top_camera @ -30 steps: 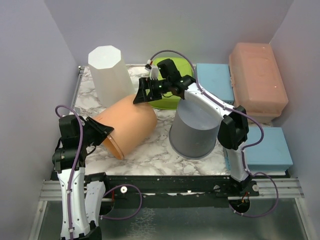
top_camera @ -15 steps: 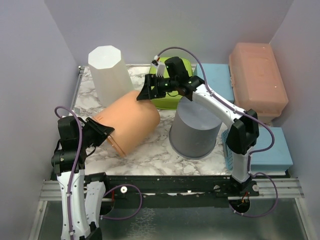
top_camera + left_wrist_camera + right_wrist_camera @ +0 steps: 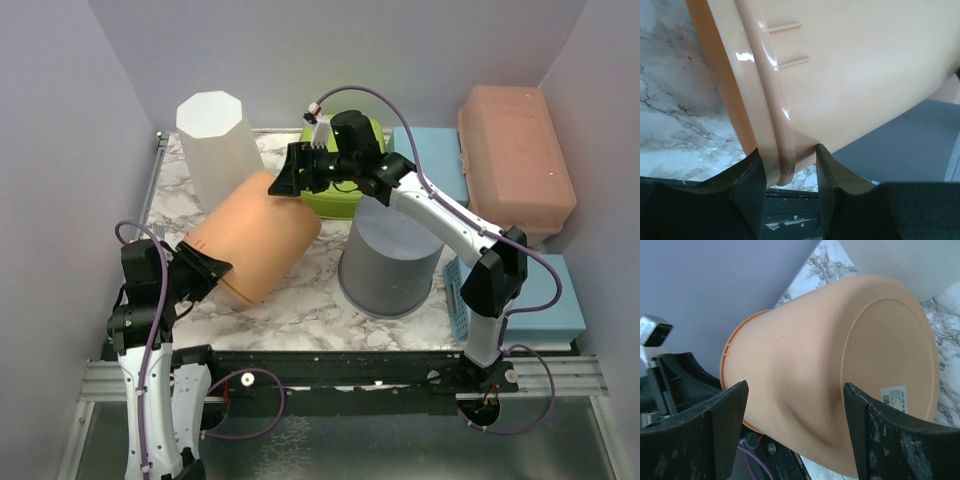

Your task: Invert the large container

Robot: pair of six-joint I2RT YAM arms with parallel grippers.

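the orange container (image 3: 255,238) lay tilted on the marble bench (image 3: 310,300), its rim low at the near left and its flat base raised toward the far side. the rim sat between the left fingers (image 3: 752,175), which were opening, one against the lip and one against the outer wall. the right fingers (image 3: 727,415) stood wide apart astride the base end; whether they touched it could not be told. the container was smooth, glossy peach plastic with a small barcode label (image 3: 892,394) on its base, and a grey tub (image 3: 390,260) stood just beside it.
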